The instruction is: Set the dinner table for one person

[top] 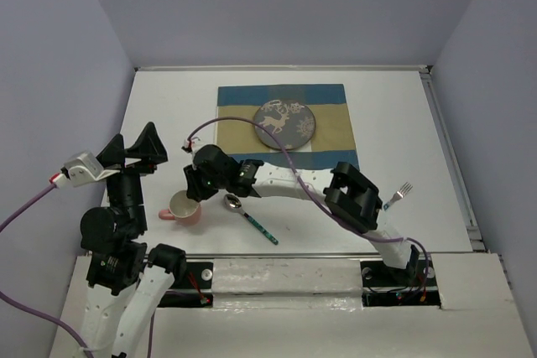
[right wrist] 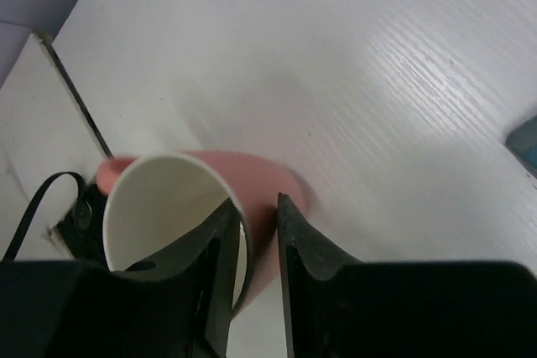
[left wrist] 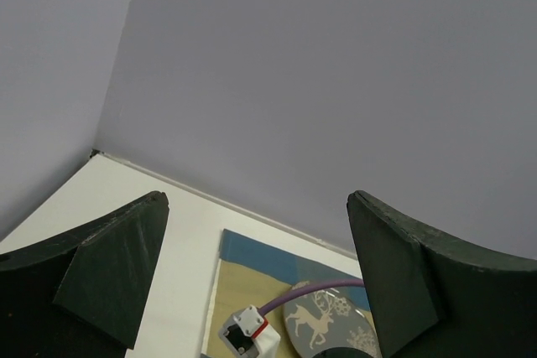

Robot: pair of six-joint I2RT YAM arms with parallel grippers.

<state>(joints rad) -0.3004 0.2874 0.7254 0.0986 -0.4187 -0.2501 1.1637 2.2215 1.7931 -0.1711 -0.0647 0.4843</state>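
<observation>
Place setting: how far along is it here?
Done: plate sits on the placemat. In hand: right tool pinches the mug by its rim, near the table front edge. Remaining: spoon and fork lie off the placemat; left tool is open, empty.

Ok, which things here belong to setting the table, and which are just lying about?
For the job: dinner table, placemat, plate, pink mug in the jaws of the right gripper, spoon, fork.
Not for it: purple cable, white connector.

Blue-and-tan striped cloth placemat (top: 239, 127) with a round grey reindeer-print plate (top: 285, 124) on it. Pink ceramic mug (top: 185, 207) sits near-left of the placemat. A metal spoon with a green patterned handle (top: 250, 218) lies just right of the mug, and a silver metal fork (top: 400, 193) lies well apart on the right.
</observation>
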